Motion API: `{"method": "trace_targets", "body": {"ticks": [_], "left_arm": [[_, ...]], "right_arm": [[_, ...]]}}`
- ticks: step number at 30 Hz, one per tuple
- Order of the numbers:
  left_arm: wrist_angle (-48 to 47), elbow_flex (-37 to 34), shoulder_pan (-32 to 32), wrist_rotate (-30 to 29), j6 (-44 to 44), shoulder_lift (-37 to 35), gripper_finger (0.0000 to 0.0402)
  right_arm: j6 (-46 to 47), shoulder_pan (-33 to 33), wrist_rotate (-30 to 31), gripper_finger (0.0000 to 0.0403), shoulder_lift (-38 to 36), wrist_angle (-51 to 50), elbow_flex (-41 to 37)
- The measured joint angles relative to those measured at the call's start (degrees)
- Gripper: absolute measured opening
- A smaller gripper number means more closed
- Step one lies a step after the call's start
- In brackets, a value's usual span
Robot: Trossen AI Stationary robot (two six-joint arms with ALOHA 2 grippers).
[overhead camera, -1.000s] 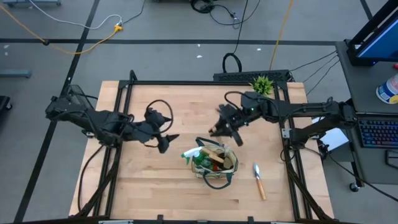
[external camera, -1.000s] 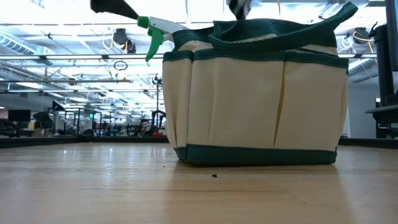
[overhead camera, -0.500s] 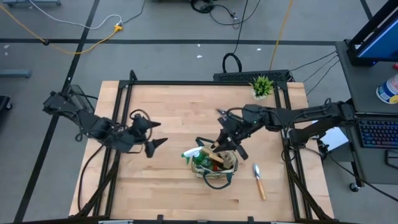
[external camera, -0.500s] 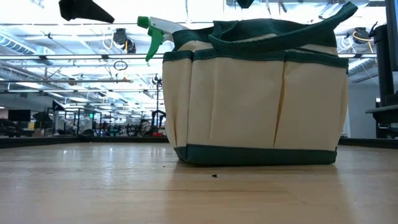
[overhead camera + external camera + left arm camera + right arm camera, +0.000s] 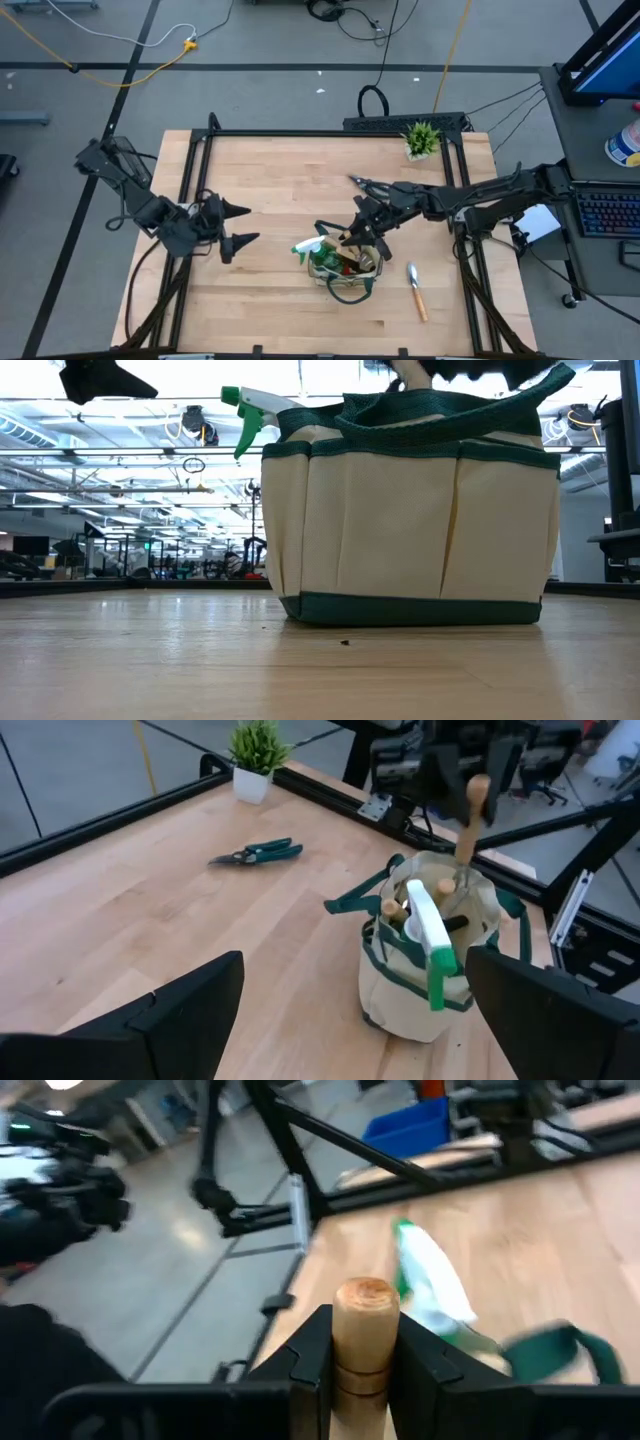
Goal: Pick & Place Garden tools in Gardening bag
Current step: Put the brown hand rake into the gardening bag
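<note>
The beige gardening bag (image 5: 347, 268) with green trim stands on the table right of the middle, also in the low view (image 5: 410, 530) and the left wrist view (image 5: 420, 980). A green spray bottle (image 5: 435, 935) and wooden handles stick out of the bag. My right gripper (image 5: 360, 234) is above the bag's far side, shut on a wooden-handled tool (image 5: 470, 830). My left gripper (image 5: 238, 226) hangs open over the table's left part, away from the bag. A metal trowel (image 5: 415, 290) lies right of the bag, and pruning shears (image 5: 255, 853) lie beyond it. My right gripper pinches the wooden handle just below its rounded free end (image 5: 366, 1345) between its two fingers (image 5: 312, 1360). The fingers come nearly level from the table's right side and lie across the handle. The tool stands almost upright, its lower end down inside the bag.
A small potted plant (image 5: 422, 138) stands at the far right corner. The black frame rails (image 5: 200, 200) run along the table's left and right edges. Bare wood lies between my left gripper and the bag.
My left gripper has drawn back toward the table's left edge and a little toward the near edge, staying open. My right gripper has come down and toward the near edge over the bag, lowering the upright wooden-handled tool into it.
</note>
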Motion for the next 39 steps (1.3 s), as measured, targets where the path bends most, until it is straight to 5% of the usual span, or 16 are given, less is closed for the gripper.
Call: {"method": "trace_targets", "body": {"ticks": [14,39], "left_arm": [[0.6,-0.3,-0.7,-1.1,-0.4,0.0,0.0371],[1.2,-0.3,-0.6,-2.9,-0.6,0.0,0.0383]], "right_arm": [[-0.1,0.6,7.3,0.0053,0.0,0.1,-4.8],[-1.8,2.8,9.0,0.0070,6.2,5.4,-7.3]]}}
